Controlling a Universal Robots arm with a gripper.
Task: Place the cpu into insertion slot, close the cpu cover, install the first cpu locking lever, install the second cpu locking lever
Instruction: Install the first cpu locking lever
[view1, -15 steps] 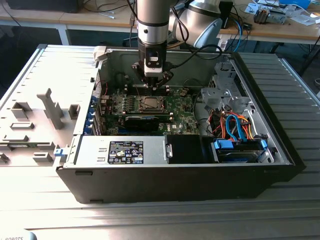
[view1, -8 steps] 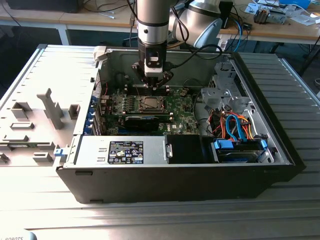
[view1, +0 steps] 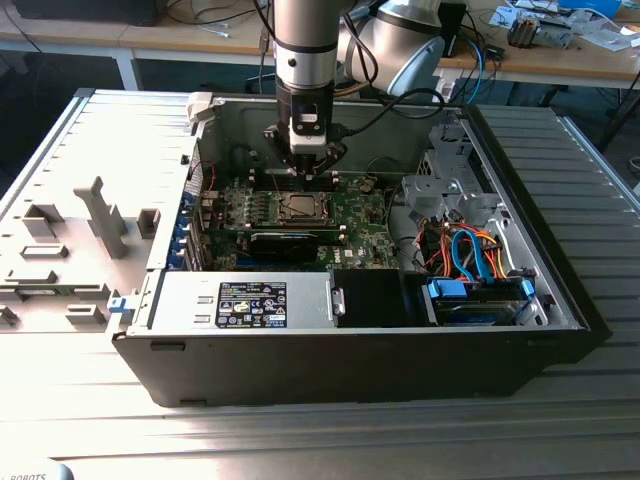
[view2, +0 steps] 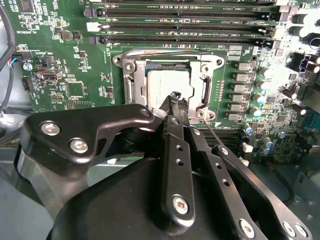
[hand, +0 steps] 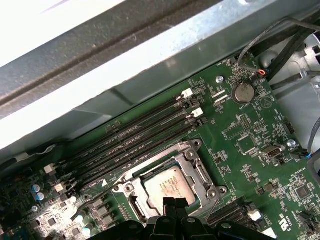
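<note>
Cpu (view2: 167, 85), dull silver-grey, within cpu cover (view2: 134, 86)

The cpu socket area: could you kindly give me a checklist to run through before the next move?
1. cpu lying flat in place: ok.
2. cpu cover down around the cpu, in both wrist views: ok.
3. Locking levers latched: cannot tell.
4. Tool shut: ok.
5. Tool tips over the cpu's edge, apart from the memory slots: ok.
</note>
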